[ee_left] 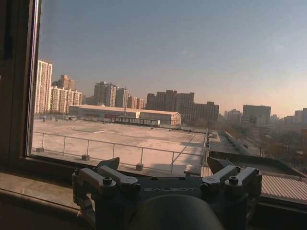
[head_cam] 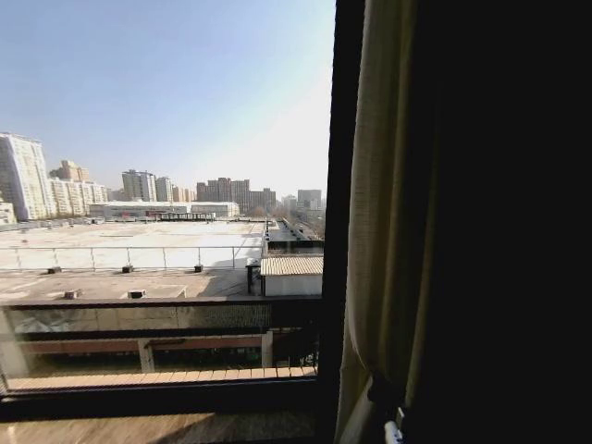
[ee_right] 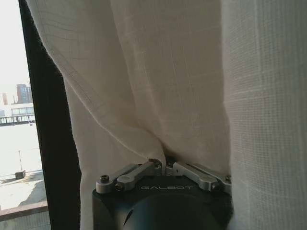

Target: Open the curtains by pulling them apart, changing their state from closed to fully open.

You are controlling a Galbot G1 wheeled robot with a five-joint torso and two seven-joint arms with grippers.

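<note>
The curtain (head_cam: 384, 222) is hanging bunched at the right side of the window, just past the dark frame bar (head_cam: 344, 185), its cream woven cloth falling in long soft pleats. The right gripper (ee_right: 164, 165) is pinching a fold of that grid-textured fabric, its metal fingers (ee_right: 139, 171) drawn together on the cloth. The left gripper (ee_left: 164, 167) is hovering before the bare glass (ee_left: 158, 72) with its fingers (ee_left: 108, 177) spread wide, holding nothing, above the stone sill (ee_left: 33, 184).
</note>
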